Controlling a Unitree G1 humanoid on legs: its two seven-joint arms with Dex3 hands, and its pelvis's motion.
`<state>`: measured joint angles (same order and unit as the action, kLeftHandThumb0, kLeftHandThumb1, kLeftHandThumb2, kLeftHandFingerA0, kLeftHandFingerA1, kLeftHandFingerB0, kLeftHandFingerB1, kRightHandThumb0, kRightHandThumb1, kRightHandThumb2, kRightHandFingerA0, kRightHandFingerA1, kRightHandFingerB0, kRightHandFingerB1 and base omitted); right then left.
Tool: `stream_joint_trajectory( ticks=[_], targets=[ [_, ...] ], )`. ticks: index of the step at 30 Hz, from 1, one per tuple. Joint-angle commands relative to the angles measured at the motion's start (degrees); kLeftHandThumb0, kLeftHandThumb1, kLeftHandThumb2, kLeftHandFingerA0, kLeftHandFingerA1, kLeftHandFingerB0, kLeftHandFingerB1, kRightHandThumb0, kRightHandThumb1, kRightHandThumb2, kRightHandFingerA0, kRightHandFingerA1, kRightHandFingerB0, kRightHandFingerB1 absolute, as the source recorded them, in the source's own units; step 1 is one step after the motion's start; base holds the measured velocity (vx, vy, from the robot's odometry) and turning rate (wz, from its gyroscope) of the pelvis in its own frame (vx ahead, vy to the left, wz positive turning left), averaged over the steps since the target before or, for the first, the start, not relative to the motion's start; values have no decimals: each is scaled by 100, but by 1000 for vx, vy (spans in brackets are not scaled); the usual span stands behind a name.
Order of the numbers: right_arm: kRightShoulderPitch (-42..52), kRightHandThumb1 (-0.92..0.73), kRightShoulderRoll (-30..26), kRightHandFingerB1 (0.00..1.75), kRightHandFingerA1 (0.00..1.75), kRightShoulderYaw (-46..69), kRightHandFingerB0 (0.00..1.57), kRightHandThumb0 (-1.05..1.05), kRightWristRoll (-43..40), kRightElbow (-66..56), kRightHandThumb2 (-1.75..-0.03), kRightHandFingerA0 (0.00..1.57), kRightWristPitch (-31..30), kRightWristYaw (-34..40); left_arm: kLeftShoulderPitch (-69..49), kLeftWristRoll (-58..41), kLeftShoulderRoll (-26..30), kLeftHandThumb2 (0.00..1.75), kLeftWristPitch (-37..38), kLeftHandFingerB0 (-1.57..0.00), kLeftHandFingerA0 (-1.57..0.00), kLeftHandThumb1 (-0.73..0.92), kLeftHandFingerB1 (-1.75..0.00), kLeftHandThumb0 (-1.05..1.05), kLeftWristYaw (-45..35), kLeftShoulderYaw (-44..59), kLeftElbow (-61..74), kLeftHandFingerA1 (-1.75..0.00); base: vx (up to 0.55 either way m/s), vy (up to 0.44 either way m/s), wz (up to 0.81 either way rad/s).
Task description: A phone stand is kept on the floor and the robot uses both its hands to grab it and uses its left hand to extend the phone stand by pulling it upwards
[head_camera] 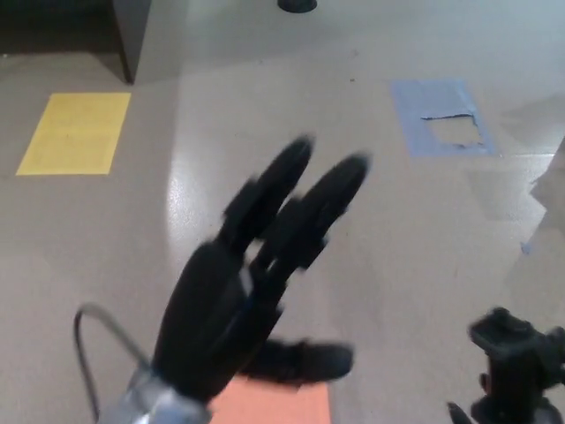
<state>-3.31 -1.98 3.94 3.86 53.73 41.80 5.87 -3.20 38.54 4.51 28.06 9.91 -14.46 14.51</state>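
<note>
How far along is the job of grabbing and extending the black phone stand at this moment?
Only the right hand's grab looks done so far. The black phone stand is held by the right hand at the lower right. In hand: the left hand is raised mid-frame with fingers spread, holding nothing and well clear of the stand. The right hand is partly visible. Left: grasping with the left hand too, then pulling the stand upward.

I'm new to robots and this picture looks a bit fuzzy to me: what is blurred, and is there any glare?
Head view: the left robot hand is smeared, its fingers soft-edged; the phone stand at the lower right is slightly soft too; a pale sheen of glare lies on the floor beside the yellow patch.
</note>
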Motion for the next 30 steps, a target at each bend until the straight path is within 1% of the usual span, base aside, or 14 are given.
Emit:
stream_joint_trajectory(
  ticks=[1,4,6,7,8,9,15,17,18,23,24,28,29,30],
  targets=[
    [2125,-48,-2267,72,65,-656,0,-93,-1339,-2838,-90,0,-740,-3784,-3850,-2703,704,112,1184,-4,0,75,-18,-88,-129,1014,-1297,-11,0,0,0],
    [2358,-46,-2355,71,64,-640,0,-92,-1625,-2978,-90,0,-869,-3985,-4002,-2608,672,94,1430,-1,-2,70,-21,-85,-16,1102,-1802,-14,0,0,0],
    [2429,-58,-2392,71,76,-641,0,-101,-1722,-3084,-59,0,-1010,-4036,-4006,-2493,713,112,1444,-6,0,74,-20,-87,8,1162,-1931,-12,0,0,0],
    [2449,-59,-2398,67,79,-653,0,-98,-1722,-3071,-60,0,-992,-4040,-4036,-2481,715,67,1473,-4,0,91,-24,-84,17,1170,-1971,-17,0,0,0],
    [2464,-59,-2400,67,79,-664,0,-98,-1708,-3044,-60,0,-958,-4041,-4063,-2480,716,67,1512,-4,0,91,-24,-84,21,1176,-2019,-17,0,0,0],
    [2453,-60,-2383,67,79,-671,0,-101,-1702,-3014,-62,0,-958,-4045,-4085,-2491,719,112,1539,-8,0,71,-24,-82,12,1183,-2032,-16,0,0,0],
    [2630,-60,-2419,69,86,-787,0,-102,-1716,-3267,-60,0,-1123,-4020,-4255,-2642,756,112,1920,-1,0,76,-19,-87,-32,1276,-2219,-12,0,0,0],
    [2706,-50,-2270,67,69,-686,0,-99,-1754,-3168,-91,0,-817,-3811,-4326,-2823,757,112,2067,-4,0,74,-21,-83,-74,1306,-2285,-15,0,0,0],
    [2689,-64,-2060,67,88,-594,0,-102,-1713,-2980,-62,0,-510,-3534,-4298,-2859,778,113,2167,-7,0,75,-21,-81,-49,1362,-2348,-17,0,0,0],
    [2877,-65,-1324,34,60,-233,0,-99,-1564,-2124,-60,0,686,-2699,-4277,-2840,762,118,2753,-10,-6,83,-19,-88,182,1626,-2881,-18,0,0,0],
    [2894,-51,-1226,58,56,-189,0,-93,-1600,-2001,-92,0,773,-2666,-4233,-2867,751,117,2868,-11,-4,81,-21,-87,184,1649,-3042,-20,0,0,0],
    [2901,-51,-1019,60,60,-150,0,-89,-1603,-1836,-88,0,879,-2611,-4272,-3683,737,114,3034,-14,0,78,-27,-85,-325,1525,-3173,-22,0,0,0],
    [2851,-63,-984,43,72,-123,0,-87,-1625,-1828,-58,0,837,-2605,-4254,-3718,725,114,3133,-14,0,78,-27,-84,-328,1540,-3267,-25,0,0,0],
    [2813,-42,-951,66,60,-91,0,-67,-1680,-1823,-92,0,830,-2616,-4253,-3777,715,112,3149,-6,-1,72,-34,-74,-365,1538,-3312,-33,0,0,0]
  ],
)
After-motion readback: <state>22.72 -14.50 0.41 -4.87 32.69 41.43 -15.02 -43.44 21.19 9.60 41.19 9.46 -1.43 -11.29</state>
